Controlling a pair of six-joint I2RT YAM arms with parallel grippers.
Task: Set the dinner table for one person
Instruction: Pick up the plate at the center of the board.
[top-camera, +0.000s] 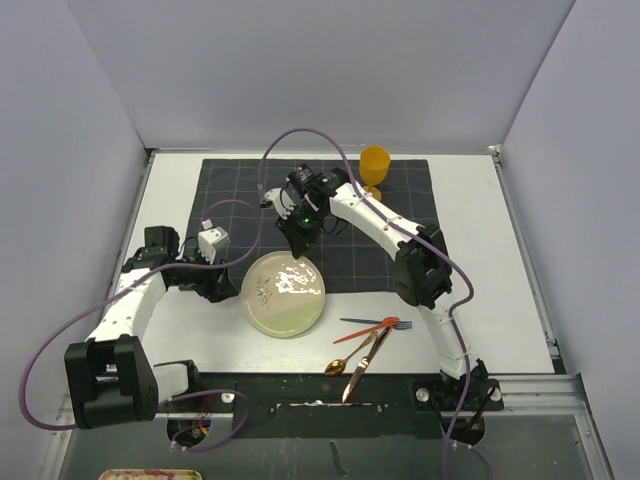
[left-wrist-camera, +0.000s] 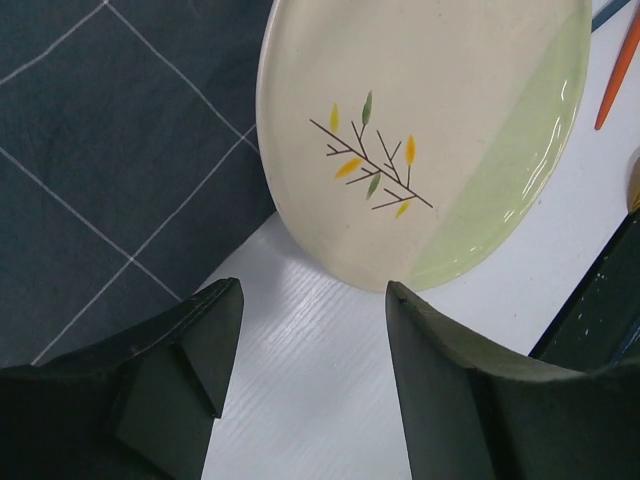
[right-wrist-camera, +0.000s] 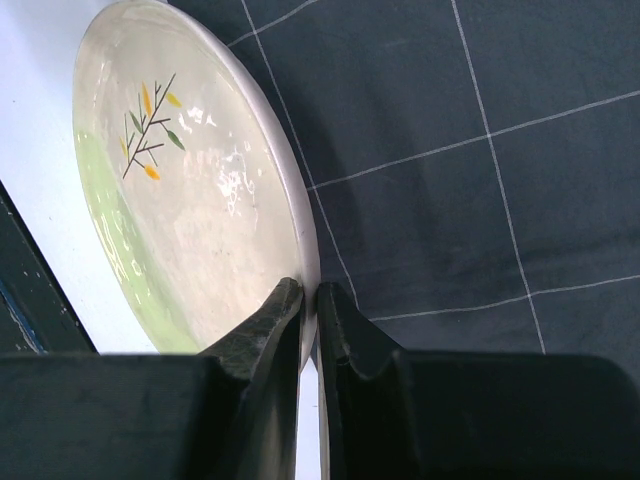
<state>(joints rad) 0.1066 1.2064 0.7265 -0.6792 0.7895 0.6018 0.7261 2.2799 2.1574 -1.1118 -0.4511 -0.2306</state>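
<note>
A cream and pale green plate (top-camera: 283, 293) with a twig pattern is held up half over the white dinner table (top-camera: 480, 290) and half over the near edge of the dark grey grid cloth (top-camera: 330, 215). My right gripper (top-camera: 298, 248) is shut on the plate's far rim; in the right wrist view the fingers (right-wrist-camera: 310, 300) pinch the rim of the plate (right-wrist-camera: 190, 200). My left gripper (top-camera: 218, 288) is open and empty just left of the plate; in the left wrist view its jaws (left-wrist-camera: 310, 330) stand wide apart over bare table, short of the plate (left-wrist-camera: 430, 130).
A yellow goblet (top-camera: 375, 168) stands at the far edge of the cloth. An orange spoon (top-camera: 375, 323), a gold spoon (top-camera: 350, 358) and a copper knife (top-camera: 365, 362) lie near the front right of the plate. A metal rail (top-camera: 530, 385) runs along the near edge.
</note>
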